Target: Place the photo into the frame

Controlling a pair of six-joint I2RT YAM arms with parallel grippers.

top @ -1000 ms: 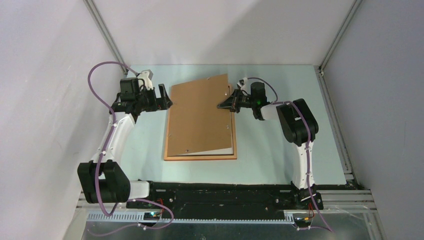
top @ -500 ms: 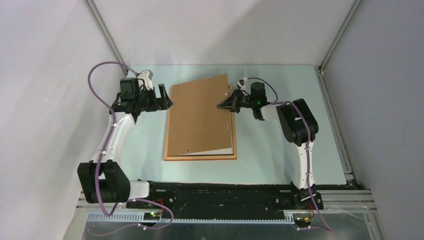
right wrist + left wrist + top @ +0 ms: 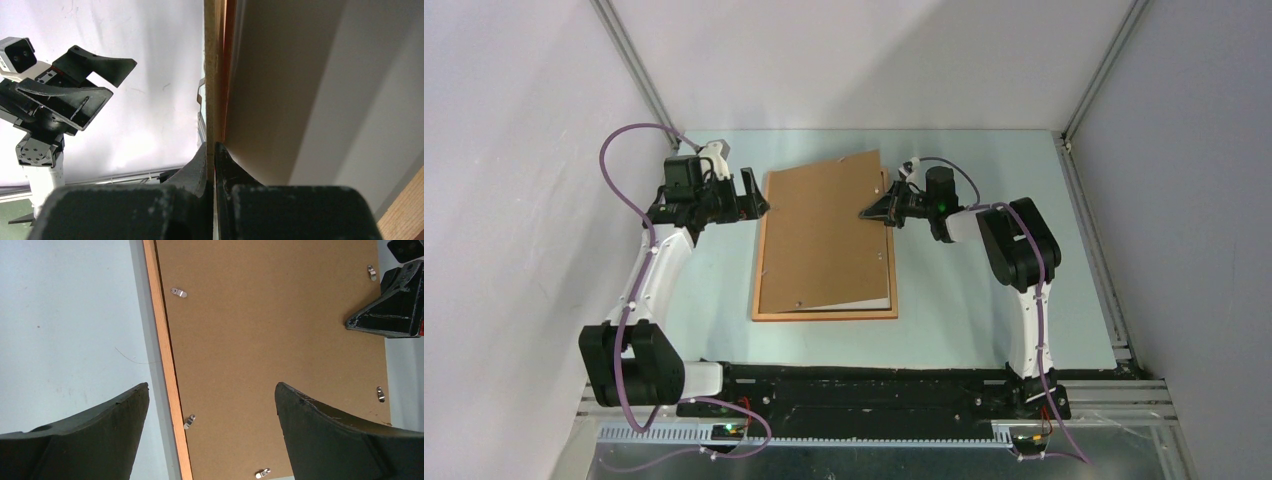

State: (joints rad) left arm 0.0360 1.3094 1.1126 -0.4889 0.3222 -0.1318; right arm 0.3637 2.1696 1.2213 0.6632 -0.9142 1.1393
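From above I see the thin wooden frame (image 3: 824,316) lying flat mid-counter (image 3: 964,300). The photo (image 3: 864,302) shows as a white strip in its near-right corner, under the tilted brown backing board (image 3: 824,230).

Left wrist: left gripper (image 3: 211,390) jaws spread wide over matte board and metal clips (image 3: 179,292).

Right wrist: right gripper (image 3: 214,150) jaws pinch the board's thin edge.

White-linked arms (image 3: 656,275), black joints, purple cables (image 3: 602,152).

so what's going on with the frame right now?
The right gripper is shut on the right edge of the brown backing board, which lies skewed over the wooden frame. A white sheet, probably the photo face down, peeks out under it. The left gripper is open at the frame's far left corner, holding nothing.
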